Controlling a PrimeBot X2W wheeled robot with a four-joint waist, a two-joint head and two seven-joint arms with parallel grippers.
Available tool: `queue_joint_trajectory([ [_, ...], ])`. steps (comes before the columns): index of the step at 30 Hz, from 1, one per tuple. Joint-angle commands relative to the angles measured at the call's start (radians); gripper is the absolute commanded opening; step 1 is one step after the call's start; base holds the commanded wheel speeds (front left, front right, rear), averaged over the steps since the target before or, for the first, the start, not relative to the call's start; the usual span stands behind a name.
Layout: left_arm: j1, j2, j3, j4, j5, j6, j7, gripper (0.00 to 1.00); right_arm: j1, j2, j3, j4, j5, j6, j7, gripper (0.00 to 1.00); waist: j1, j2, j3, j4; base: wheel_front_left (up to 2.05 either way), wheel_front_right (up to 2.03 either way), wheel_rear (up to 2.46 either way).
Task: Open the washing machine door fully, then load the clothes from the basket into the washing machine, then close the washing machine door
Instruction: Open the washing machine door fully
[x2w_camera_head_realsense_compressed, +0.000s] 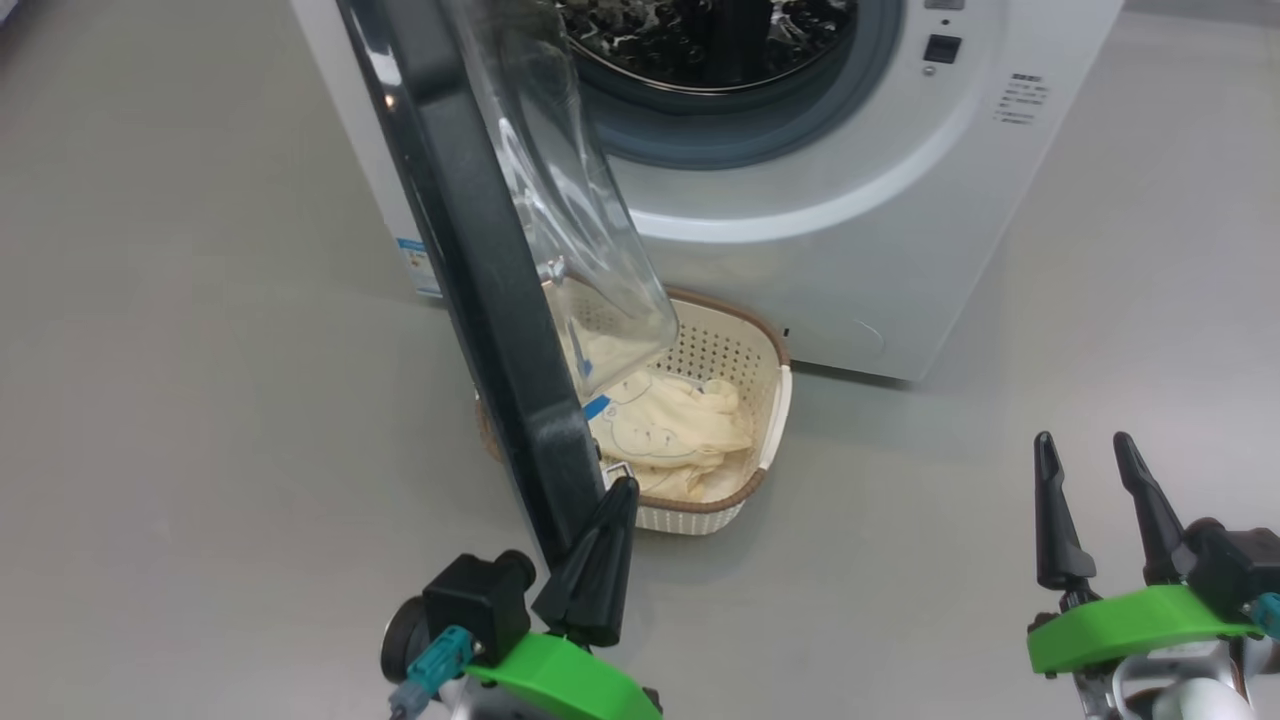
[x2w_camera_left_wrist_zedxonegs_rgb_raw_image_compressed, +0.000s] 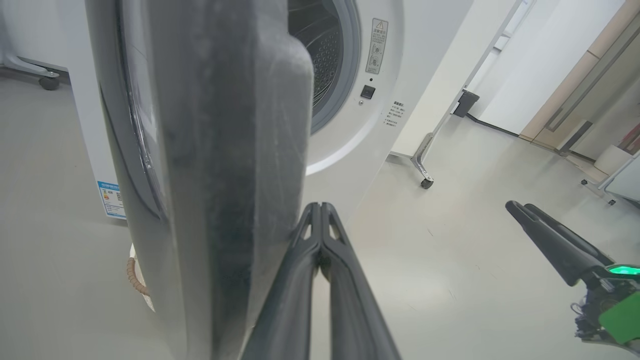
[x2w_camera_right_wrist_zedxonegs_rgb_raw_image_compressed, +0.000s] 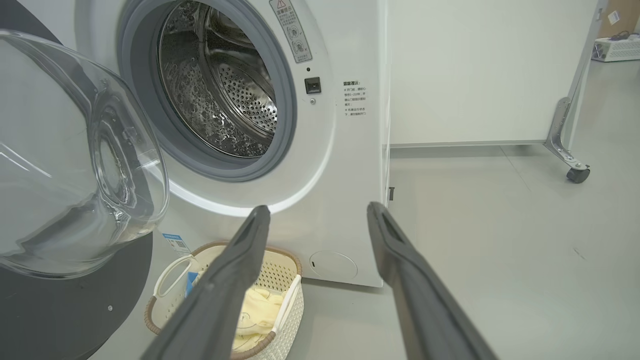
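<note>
Two pincers: left pincer (x2w_camera_head_realsense_compressed: 621, 490) (x2w_camera_left_wrist_zedxonegs_rgb_raw_image_compressed: 320, 207) low at the left of the head view, right pincer (x2w_camera_head_realsense_compressed: 1083, 445) (x2w_camera_right_wrist_zedxonegs_rgb_raw_image_compressed: 317, 210) (x2w_camera_left_wrist_zedxonegs_rgb_raw_image_compressed: 515, 206) low at the right, well apart from each other.
Left pincer: clenched, fingers pressed flat together with nothing between them; tip right at the lower edge of the washing machine door (x2w_camera_head_realsense_compressed: 480, 250) (x2w_camera_left_wrist_zedxonegs_rgb_raw_image_compressed: 225, 150), on the side facing the machine; contact itself hard to tell.
Right pincer: released, fingers spread wide, empty, above bare floor (x2w_camera_head_realsense_compressed: 200, 400), well apart from the door.
Door: swung out from the washing machine (x2w_camera_head_realsense_compressed: 880, 250) (x2w_camera_right_wrist_zedxonegs_rgb_raw_image_compressed: 350, 200), nearly edge-on to the head view; black ring outward, clear glass bowl (x2w_camera_head_realsense_compressed: 570, 200) (x2w_camera_right_wrist_zedxonegs_rgb_raw_image_compressed: 75, 150) bulging toward the machine and hanging over part of the basket.
Machine mouth: uncovered, steel drum (x2w_camera_right_wrist_zedxonegs_rgb_raw_image_compressed: 225, 100) inside a grey gasket (x2w_camera_right_wrist_zedxonegs_rgb_raw_image_compressed: 285, 130); small blue label (x2w_camera_head_realsense_compressed: 415, 262) at the lower front corner.
Basket (x2w_camera_head_realsense_compressed: 775, 400) (x2w_camera_right_wrist_zedxonegs_rgb_raw_image_compressed: 290, 310): on the floor, just before the machine's front, partly behind the door.
Clothes (x2w_camera_head_realsense_compressed: 670, 420) (x2w_camera_right_wrist_zedxonegs_rgb_raw_image_compressed: 255, 310): all in the basket, cream-yellow, crumpled, bit of blue trim at the door side.
</note>
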Motion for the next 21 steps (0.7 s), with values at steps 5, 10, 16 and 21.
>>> queue_joint_trajectory([
  [5,-0.046,0.005,0.042,-0.023,0.001,0.015,-0.018,0.00,-0.050,-0.012,0.030,-0.029,-0.004,0.004,-0.010,1.00,0.0000,0.0000,0.010,0.052,0.00,0.00,0.00],
  [10,-0.051,0.007,0.044,-0.023,0.000,0.020,-0.021,0.00,-0.054,-0.012,0.029,-0.029,-0.010,0.004,-0.010,1.00,0.0000,0.0000,0.019,0.095,0.00,0.00,0.00],
  [16,-0.047,0.019,0.067,-0.014,-0.005,0.039,-0.027,0.00,-0.059,-0.012,0.031,-0.028,-0.013,0.004,-0.010,1.00,0.0000,0.0000,0.028,0.146,0.00,0.00,0.00],
  [21,-0.044,0.034,0.107,0.013,-0.016,0.056,-0.044,0.00,-0.059,-0.012,0.034,-0.026,-0.016,0.004,-0.010,1.00,0.0000,0.0000,0.030,0.167,0.00,0.00,0.00],
])
